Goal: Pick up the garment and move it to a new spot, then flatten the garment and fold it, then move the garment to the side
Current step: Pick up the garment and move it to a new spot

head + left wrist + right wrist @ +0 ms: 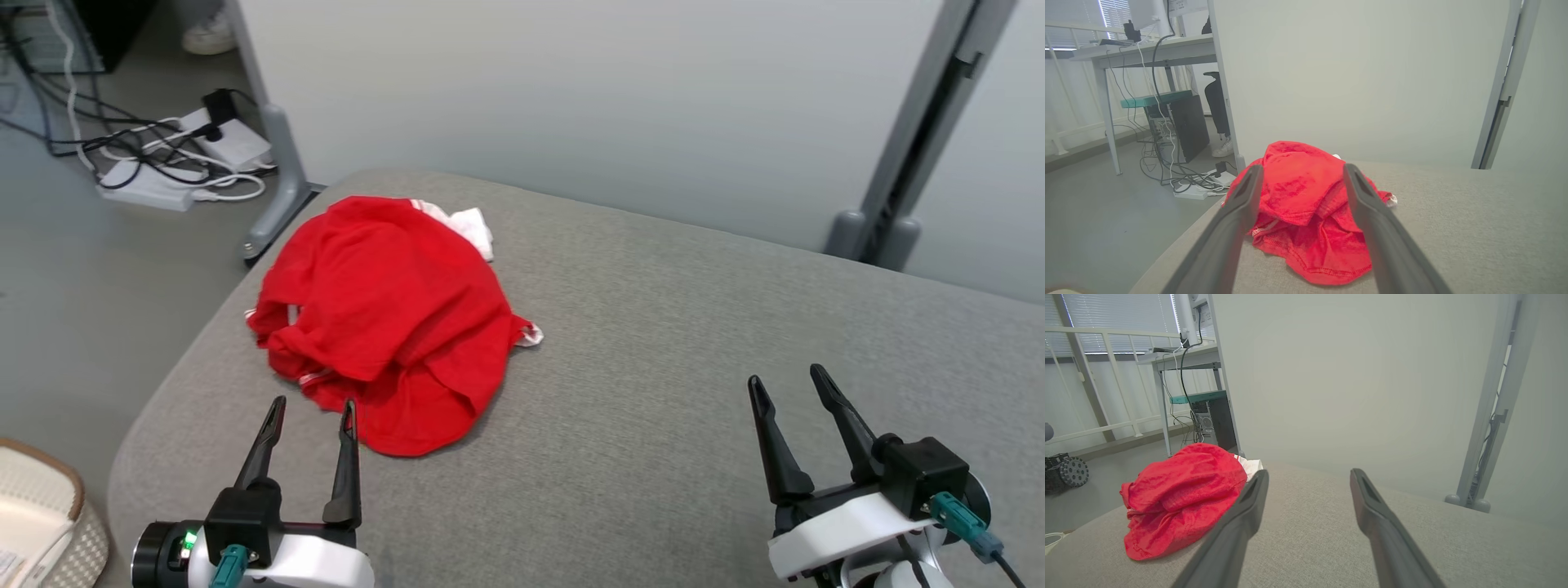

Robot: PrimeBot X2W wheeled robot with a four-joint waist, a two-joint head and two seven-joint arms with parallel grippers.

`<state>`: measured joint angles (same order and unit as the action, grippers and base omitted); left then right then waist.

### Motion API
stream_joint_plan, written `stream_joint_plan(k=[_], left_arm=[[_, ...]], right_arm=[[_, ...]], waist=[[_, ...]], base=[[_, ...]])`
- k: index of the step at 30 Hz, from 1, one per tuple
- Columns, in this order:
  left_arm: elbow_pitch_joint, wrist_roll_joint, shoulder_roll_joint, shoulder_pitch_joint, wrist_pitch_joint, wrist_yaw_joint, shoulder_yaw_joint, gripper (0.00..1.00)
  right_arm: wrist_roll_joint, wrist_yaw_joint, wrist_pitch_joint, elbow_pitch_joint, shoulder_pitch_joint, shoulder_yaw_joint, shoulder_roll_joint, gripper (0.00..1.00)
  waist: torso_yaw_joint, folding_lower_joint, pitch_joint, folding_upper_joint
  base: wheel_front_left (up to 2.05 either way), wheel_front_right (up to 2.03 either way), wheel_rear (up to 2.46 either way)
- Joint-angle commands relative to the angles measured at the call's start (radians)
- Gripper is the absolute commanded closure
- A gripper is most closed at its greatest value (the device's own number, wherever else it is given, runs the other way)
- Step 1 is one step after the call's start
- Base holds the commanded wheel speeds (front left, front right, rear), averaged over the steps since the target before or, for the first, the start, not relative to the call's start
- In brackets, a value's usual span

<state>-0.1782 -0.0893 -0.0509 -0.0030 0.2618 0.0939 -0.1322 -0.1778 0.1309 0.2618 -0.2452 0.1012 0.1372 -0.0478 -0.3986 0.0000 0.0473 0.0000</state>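
The garment [384, 327] is lying crumpled on the cushion [653, 367], on its left part, just ahead of the left gripper [314, 402]. The right gripper [784, 374] is hovering well apart. Both are standing with fingers spread, empty. The head view is showing a basket [41, 506] and power strips [188, 163]; the left wrist view, a desk [1151, 51]; the right wrist view, a wheeled machine [1065, 473].
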Motion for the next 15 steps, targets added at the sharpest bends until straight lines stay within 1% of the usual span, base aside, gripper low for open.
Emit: stream_joint_plan(k=[1, 3, 6, 15], left_arm=[[0.005, 0.01, -0.004, 0.008, 0.004, -0.009, 0.009, 0.0], [0.006, 0.013, -0.004, 0.015, 0.004, -0.015, 0.014, 0.0], [0.018, 0.015, -0.003, 0.021, 0.004, -0.013, 0.024, 0.0], [0.041, 0.009, -0.001, 0.025, 0.004, -0.002, 0.031, 0.0]], right_arm=[[-0.01, 0.0, 0.006, 0.004, -0.009, 0.006, -0.006, 0.0], [-0.021, 0.0, 0.006, 0.009, -0.013, 0.026, -0.005, 0.0], [-0.051, 0.0, 0.006, 0.009, -0.005, 0.053, -0.007, 0.0], [-0.048, 0.0, 0.006, -0.012, 0.039, 0.098, -0.006, 0.0]], waist=[[-0.042, 0.0, 0.006, 0.0], [-0.061, 0.0, 0.007, 0.0], [-0.071, 0.0, -0.001, 0.0], [-0.087, 0.0, -0.022, 0.0]], base=[[0.0, 0.0, 0.0], [0.0, 0.0, 0.0], [0.0, 0.0, 0.0], [0.0, 0.0, 0.0]])
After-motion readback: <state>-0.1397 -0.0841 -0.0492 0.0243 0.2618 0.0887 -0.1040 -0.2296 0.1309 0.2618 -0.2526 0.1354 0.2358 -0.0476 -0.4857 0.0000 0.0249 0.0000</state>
